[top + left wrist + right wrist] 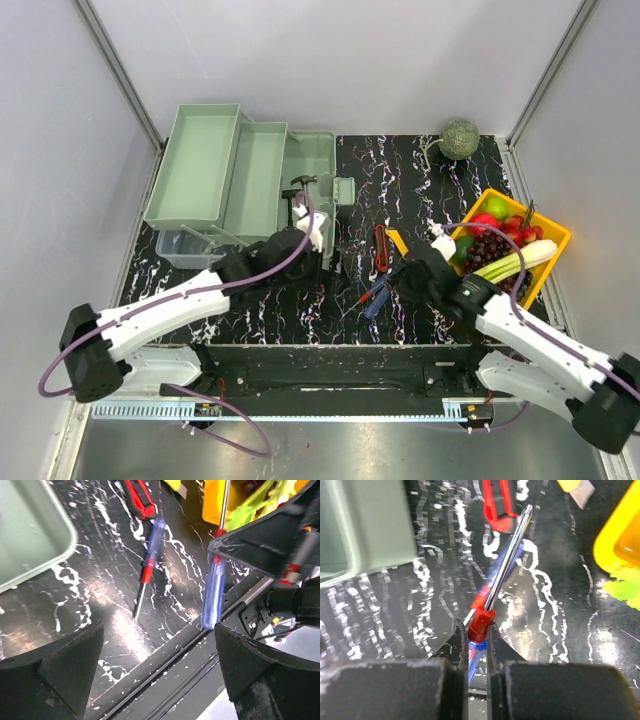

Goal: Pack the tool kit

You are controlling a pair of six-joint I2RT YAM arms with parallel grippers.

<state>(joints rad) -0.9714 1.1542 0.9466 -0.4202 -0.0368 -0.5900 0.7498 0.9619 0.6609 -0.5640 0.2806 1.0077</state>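
Screwdriver (509,562) held near its red collar in my clenched right fingers (457,645), shaft tilted over the bench (555,605); left fingers (70,667) spread empty; toolbox (250,180) open far-left, cropped in wrist views.

Screwdriver (150,550): two. Pliers (380,247): none. Hammer (302,183): two. Toolbox (200,165): one. Fruit tray (556,236): one. Melon (459,138): one. Knife (398,241): two.
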